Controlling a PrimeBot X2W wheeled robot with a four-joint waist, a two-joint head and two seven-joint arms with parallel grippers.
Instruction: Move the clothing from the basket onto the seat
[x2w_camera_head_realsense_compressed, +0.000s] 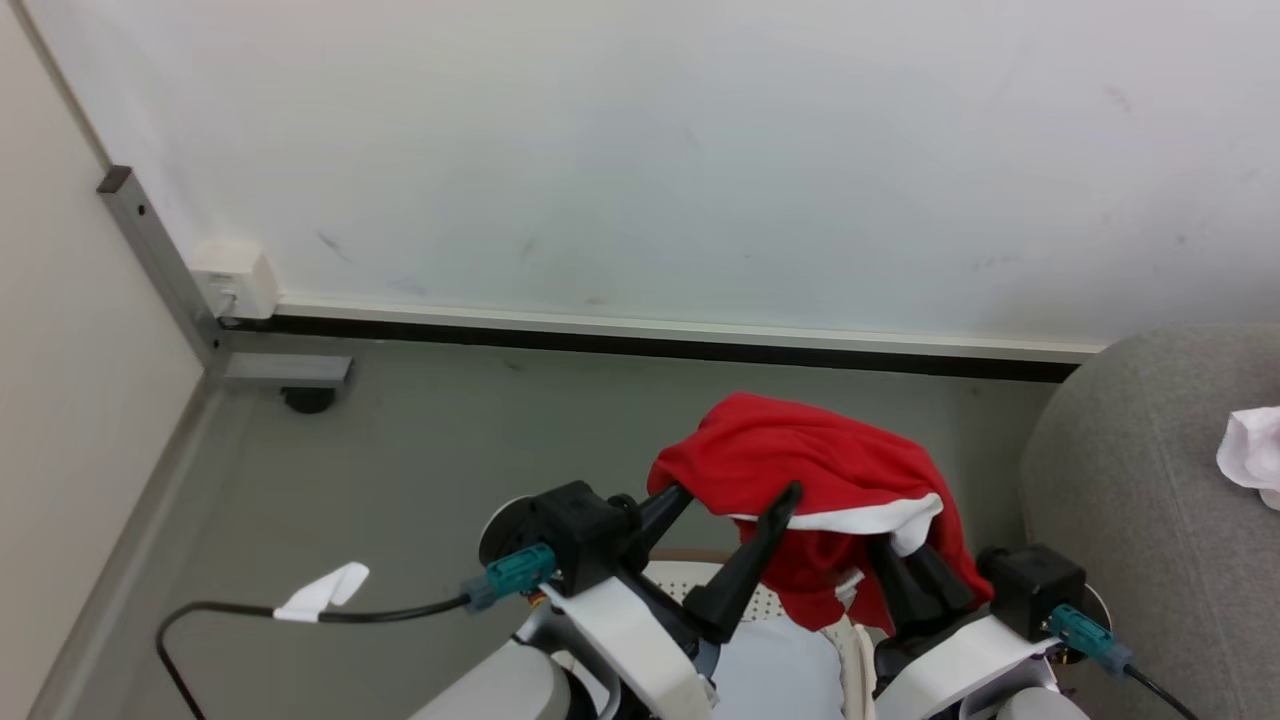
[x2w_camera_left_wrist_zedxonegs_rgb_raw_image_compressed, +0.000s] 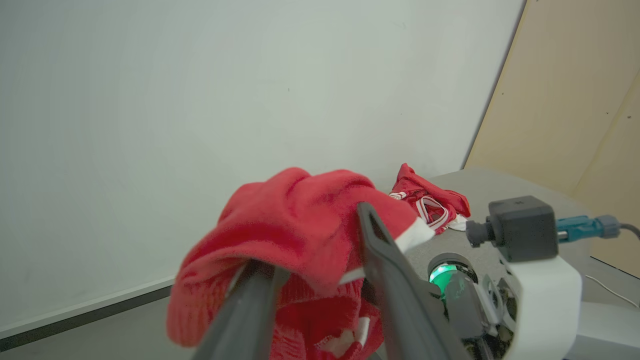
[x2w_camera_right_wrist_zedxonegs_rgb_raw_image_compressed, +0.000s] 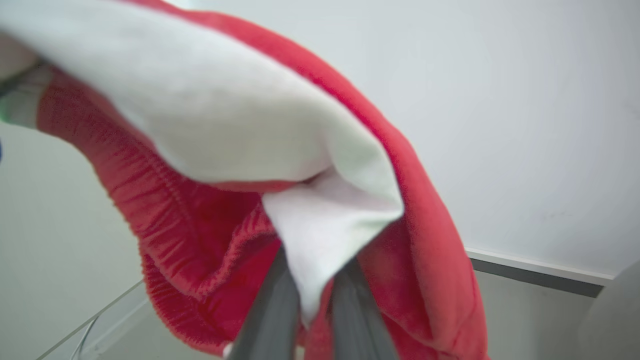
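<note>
A red garment with white trim (x2w_camera_head_realsense_compressed: 800, 455) hangs lifted above the white basket (x2w_camera_head_realsense_compressed: 752, 598). The garment is draped over both grippers. My left gripper (x2w_camera_head_realsense_compressed: 740, 495) is open, its fingers spread wide. One of its fingers is under the cloth and the other stands bare in front of it, as the left wrist view's left gripper (x2w_camera_left_wrist_zedxonegs_rgb_raw_image_compressed: 310, 235) also shows. My right gripper (x2w_camera_right_wrist_zedxonegs_rgb_raw_image_compressed: 312, 285) is shut on a white fold of the garment (x2w_camera_right_wrist_zedxonegs_rgb_raw_image_compressed: 320, 225), and its fingers (x2w_camera_head_realsense_compressed: 915, 575) are half hidden under the cloth. The grey sofa (x2w_camera_head_realsense_compressed: 1150, 480) stands to the right. A second red garment (x2w_camera_left_wrist_zedxonegs_rgb_raw_image_compressed: 430, 200) lies on it.
A pale blue liner pad (x2w_camera_head_realsense_compressed: 780, 670) lies in the basket. A white-pink part of the second red garment rests on the sofa. The white wall and dark baseboard (x2w_camera_head_realsense_compressed: 650, 345) are close ahead. A metal post (x2w_camera_head_realsense_compressed: 160, 265) stands to the left, and a black cable with a white tag (x2w_camera_head_realsense_compressed: 320, 595) hangs from my left arm.
</note>
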